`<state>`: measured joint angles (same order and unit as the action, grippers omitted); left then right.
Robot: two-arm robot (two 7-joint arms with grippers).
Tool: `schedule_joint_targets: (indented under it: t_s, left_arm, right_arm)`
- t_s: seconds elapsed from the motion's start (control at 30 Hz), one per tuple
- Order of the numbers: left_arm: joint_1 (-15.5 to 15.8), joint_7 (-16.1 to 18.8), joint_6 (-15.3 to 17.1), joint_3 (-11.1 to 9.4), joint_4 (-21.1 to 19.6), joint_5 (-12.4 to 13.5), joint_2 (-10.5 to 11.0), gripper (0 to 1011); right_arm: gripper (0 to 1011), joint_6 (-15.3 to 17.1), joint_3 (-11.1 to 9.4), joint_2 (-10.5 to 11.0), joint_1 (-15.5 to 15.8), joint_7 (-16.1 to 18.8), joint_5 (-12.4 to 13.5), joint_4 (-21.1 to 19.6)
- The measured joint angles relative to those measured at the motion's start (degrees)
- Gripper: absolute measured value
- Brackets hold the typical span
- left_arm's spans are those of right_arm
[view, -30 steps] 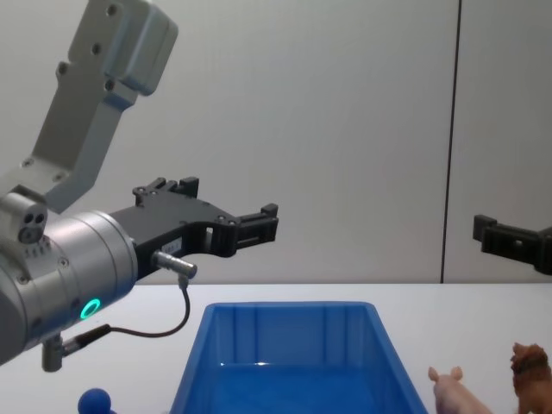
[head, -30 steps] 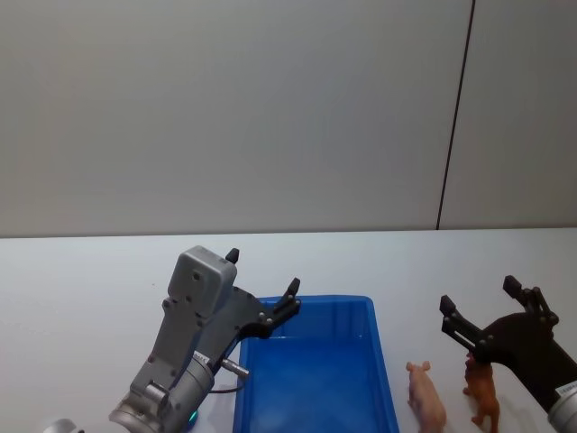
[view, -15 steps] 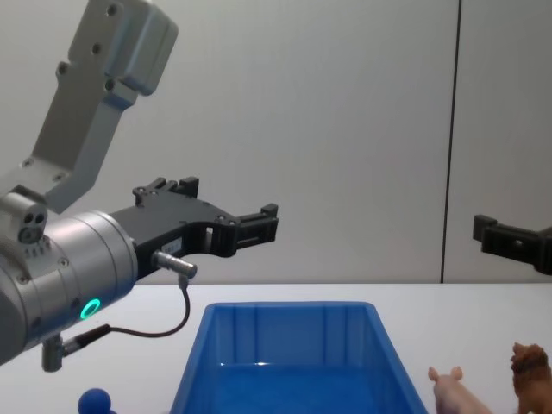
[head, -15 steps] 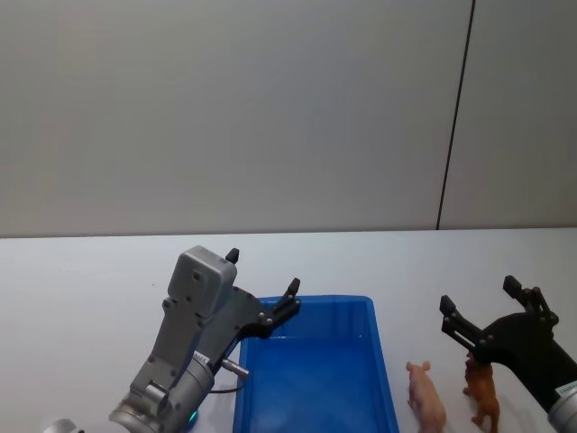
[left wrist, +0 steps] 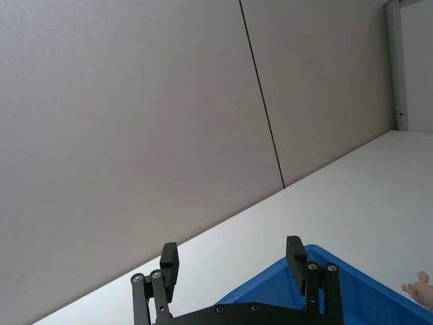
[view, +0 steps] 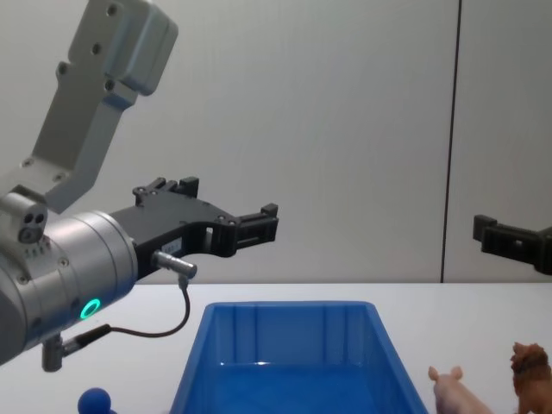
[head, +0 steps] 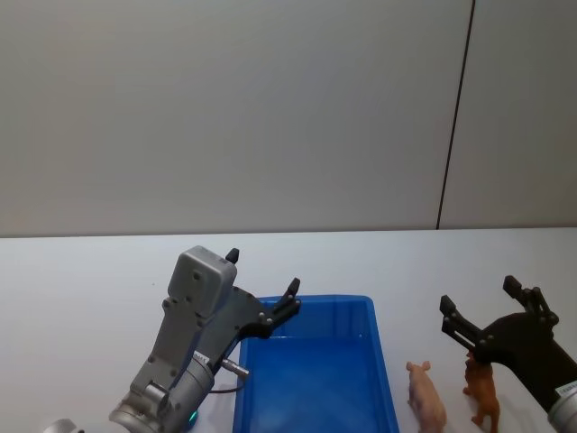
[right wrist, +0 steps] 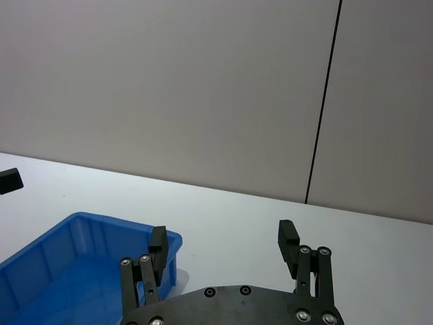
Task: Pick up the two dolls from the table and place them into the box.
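- Head view took in the flat white tabletop (head: 81,289) and, on it close to the robot, the large bright blue plastic bin (head: 334,299). No toy could be seen inside, so the task looked to be at its first pick.
- Left gripper (head: 262,271) hung above the bin's left rim, its black fingers spread wide and holding nothing.
- Right gripper (head: 478,293) hovered to the right of the bin over the animal figures. It was equally spread and empty.
- Pale pink pig figure (head: 426,397) stood on the table just right of the bin. The next move probably called for the right gripper to drop and close around it.
- Small orange-brown animal figure (head: 482,392) stood just beside the pig and partly under the right gripper, so that descent would need to miss it.
- Chest view added the dark blue round-topped toy (view: 95,401), on the table left of the bin and below the left arm, whose bulk hid it from the head camera. The left gripper would likely have to pull back and down to reach it.
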<state>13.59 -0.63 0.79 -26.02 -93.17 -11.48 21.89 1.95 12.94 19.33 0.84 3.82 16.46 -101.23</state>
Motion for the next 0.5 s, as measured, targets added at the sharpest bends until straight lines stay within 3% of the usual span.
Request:
schedule_joint_targets:
  t_s: [0.2,0.5]
  left_arm:
    - [0.0,0.0,0.0,0.0,0.0,0.0,0.0,1001]
    - [0.0,0.0,0.0,0.0,0.0,0.0,0.0,1001]
  right_arm:
    - [1001,0.4,0.0,0.0,0.1,-0.3,-0.1,-0.2]
    - [1001,4.0,-0.2,0.0,0.8,-2.4,0.1,-1.1]
